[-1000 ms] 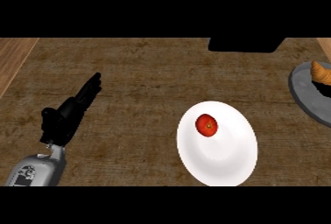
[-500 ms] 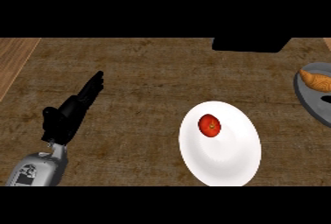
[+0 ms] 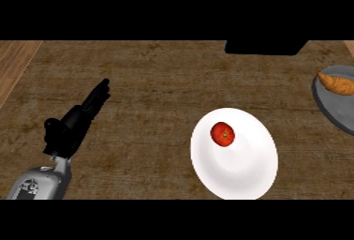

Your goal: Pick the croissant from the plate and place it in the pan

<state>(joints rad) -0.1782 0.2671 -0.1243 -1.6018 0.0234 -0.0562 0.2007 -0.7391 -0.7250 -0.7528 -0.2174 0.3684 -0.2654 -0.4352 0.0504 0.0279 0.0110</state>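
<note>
One croissant (image 3: 335, 83) lies in a grey round dish (image 3: 330, 113) at the far right edge of the surface (image 3: 159, 84), its long axis slanting down to the right. It is well apart from the left hand (image 3: 72, 126), whose fingers are straight, pressed together and holding nothing. Between them sits one white plate (image 3: 239, 176) bearing one tomato (image 3: 223, 134). The right hand, unseen, is probably the nearer.

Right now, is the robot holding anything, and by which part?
Nothing is held. The left hand, fingers straight, is over the counter, apart from the white plate; the right hand is out of view.
</note>
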